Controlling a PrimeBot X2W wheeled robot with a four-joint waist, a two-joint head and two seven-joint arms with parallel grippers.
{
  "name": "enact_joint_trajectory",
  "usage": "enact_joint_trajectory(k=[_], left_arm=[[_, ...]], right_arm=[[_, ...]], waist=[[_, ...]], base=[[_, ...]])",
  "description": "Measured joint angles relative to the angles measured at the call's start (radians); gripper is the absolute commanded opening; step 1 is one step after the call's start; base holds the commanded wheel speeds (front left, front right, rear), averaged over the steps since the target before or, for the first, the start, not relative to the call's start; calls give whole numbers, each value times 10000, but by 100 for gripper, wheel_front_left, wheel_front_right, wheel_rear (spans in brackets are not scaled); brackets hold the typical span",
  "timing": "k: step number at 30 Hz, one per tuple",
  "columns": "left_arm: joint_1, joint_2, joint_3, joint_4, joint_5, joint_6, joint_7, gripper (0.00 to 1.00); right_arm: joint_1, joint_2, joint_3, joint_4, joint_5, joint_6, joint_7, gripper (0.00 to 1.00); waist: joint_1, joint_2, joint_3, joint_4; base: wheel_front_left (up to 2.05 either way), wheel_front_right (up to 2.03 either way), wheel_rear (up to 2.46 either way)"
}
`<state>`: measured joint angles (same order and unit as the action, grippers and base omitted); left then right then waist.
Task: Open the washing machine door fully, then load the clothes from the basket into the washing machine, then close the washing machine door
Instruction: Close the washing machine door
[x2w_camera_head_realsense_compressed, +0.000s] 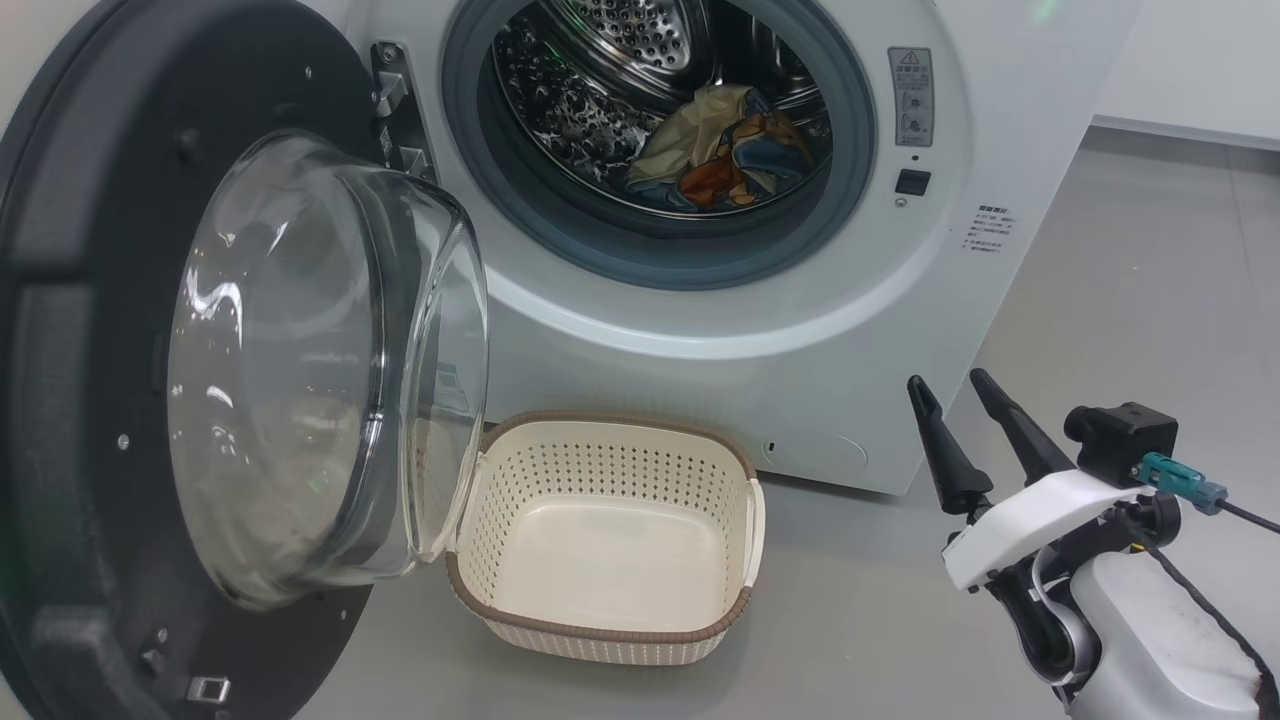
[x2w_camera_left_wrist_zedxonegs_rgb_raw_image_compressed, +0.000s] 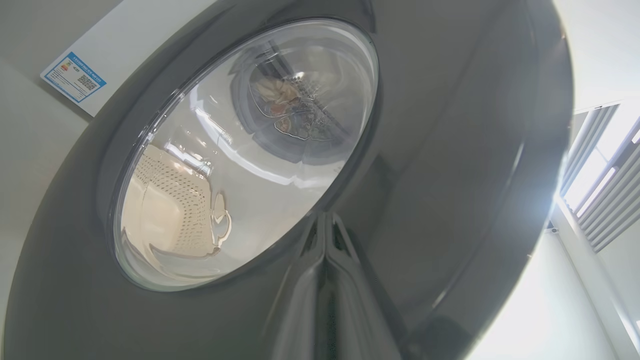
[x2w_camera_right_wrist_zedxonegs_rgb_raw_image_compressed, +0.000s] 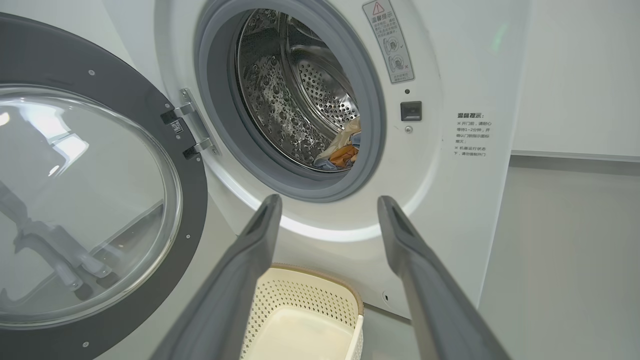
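Pressed tight together with nothing between them, the fingers of the left gripper (x2w_camera_left_wrist_zedxonegs_rgb_raw_image_compressed: 325, 220) point at the glossy outer face of the washing machine door (x2w_camera_left_wrist_zedxonegs_rgb_raw_image_compressed: 450, 150). Their tips sit at the black rim (x2w_camera_left_wrist_zedxonegs_rgb_raw_image_compressed: 425, 225), seemingly touching it, just beside the glass window (x2w_camera_left_wrist_zedxonegs_rgb_raw_image_compressed: 240, 150).

Low at the robot's right hangs the right gripper (x2w_camera_head_realsense_compressed: 948, 385), its fingers spread wide and empty. It touches nothing and is aimed toward the washing machine (x2w_camera_head_realsense_compressed: 800, 380).

Swung wide on its hinge (x2w_camera_head_realsense_compressed: 395, 110), the door stands well clear of the opening. The clothes (x2w_camera_head_realsense_compressed: 715, 150) lie crumpled at the bottom of the drum (x2w_camera_head_realsense_compressed: 640, 30), behind the grey gasket (x2w_camera_head_realsense_compressed: 690, 255). The basket (x2w_camera_head_realsense_compressed: 600, 632) on the floor (x2w_camera_head_realsense_compressed: 1150, 300) below the opening holds nothing.

What remains, I judge, is closing the door. It looks stiff and fairly heavy, and it swings only about its hinge. Its polished rim looks slippery, so a flat push on the outer rim far from the hinge should serve better than a pinch. The glass is best left alone.
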<state>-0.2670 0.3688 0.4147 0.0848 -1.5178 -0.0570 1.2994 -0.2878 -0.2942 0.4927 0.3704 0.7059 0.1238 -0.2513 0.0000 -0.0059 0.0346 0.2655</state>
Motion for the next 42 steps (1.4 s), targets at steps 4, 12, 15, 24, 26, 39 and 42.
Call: enact_joint_trajectory(k=[4, 12, 15, 24, 26, 39, 42], left_arm=[[267, -134, 0, -568, -226, 245, 230, 0], [419, -343, -77, -1801, -640, 732, 558, 0], [543, -458, -125, -2102, -667, 972, 569, 0], [633, -639, -343, -2844, -665, 1231, 569, 0], [634, -725, -341, -2970, -660, 1313, 552, 0], [606, -1143, -439, -3695, -311, 1317, -171, 0], [580, -1208, -512, -3708, 56, 1317, -380, 0]], right_arm=[[0, 146, 109, -6, 0, 0, 0, 100], [0, 173, 119, 29, 0, 0, 0, 100], [0, 205, 136, 48, 0, 0, 0, 100], [0, 270, 196, 56, 0, 0, 0, 100], [0, 268, 198, 59, 0, 0, 0, 100], [-22, 240, 192, 58, 0, 0, 0, 100], [-33, 238, 159, 58, 0, 0, 0, 100]], waist=[[0, 0, -56, -182], [0, 0, -150, -758], [0, 0, -182, -1040], [0, 0, -225, -1937], [0, 0, -219, -2184], [0, 0, -14, -3796], [0, 0, 54, -4114]], base=[[0, 0, 0], [0, 0, 0], [0, 0, 0], [0, 0, 0], [0, 0, 0], [0, 0, 0], [0, 0, 0]])
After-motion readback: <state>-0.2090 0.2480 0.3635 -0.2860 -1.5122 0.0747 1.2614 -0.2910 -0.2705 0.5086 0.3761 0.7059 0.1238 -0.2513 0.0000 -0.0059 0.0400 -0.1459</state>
